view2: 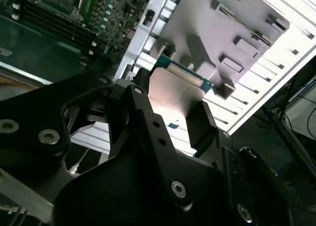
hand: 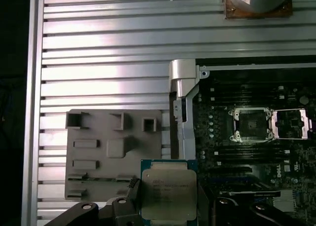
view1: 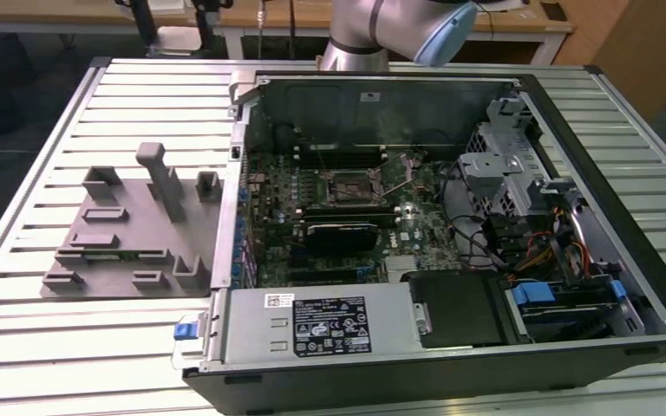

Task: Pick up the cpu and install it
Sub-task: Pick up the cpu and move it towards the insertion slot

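Observation:
My gripper (hand: 168,206) is shut on the cpu (hand: 169,189), a flat square chip with a silvery top and a green rim. It hangs in the air over the edge of the grey holder tray (hand: 98,152), next to the case wall. In the second wrist view the cpu (view2: 173,95) sits between the two black fingers (view2: 140,112) of the gripper (view2: 170,114). The motherboard's cpu socket (hand: 252,123) lies open and bare inside the case, with its load plate (hand: 291,123) folded aside. In the exterior view the socket (view1: 350,186) is at the board's middle and the arm (view1: 391,26) is at the top.
The open computer case (view1: 610,286) lies on a slatted metal table (view1: 136,87). A power supply (view1: 322,325), drive cage (view1: 506,156) and cables (view1: 541,251) crowd the case. The grey holder tray (view1: 125,234) with upright blocks sits on the exterior view's left.

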You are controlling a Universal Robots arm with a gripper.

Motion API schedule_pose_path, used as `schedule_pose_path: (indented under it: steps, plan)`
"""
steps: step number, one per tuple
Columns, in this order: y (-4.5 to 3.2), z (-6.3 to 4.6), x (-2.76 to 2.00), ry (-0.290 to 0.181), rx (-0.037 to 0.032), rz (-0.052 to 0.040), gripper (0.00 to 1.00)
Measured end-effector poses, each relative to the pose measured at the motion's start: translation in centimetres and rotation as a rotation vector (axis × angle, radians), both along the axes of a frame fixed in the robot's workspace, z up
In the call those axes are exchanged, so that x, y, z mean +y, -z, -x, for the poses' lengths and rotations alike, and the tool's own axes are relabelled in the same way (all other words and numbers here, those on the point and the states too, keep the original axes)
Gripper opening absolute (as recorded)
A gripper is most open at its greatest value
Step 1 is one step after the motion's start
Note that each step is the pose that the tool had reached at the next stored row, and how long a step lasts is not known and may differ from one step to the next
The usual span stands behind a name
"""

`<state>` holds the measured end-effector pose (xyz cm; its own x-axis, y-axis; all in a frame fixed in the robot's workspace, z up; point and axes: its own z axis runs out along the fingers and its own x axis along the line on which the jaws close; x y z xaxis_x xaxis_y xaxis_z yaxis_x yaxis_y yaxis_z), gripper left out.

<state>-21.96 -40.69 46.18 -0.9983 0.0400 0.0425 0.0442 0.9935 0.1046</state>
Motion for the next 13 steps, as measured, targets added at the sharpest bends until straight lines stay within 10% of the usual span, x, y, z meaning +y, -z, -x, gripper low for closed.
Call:
schedule_pose_path:
  steps: [13]
  plan:
    - [1.45,-4.5,0.00,0.000,0.0103,0.0000,0.54]
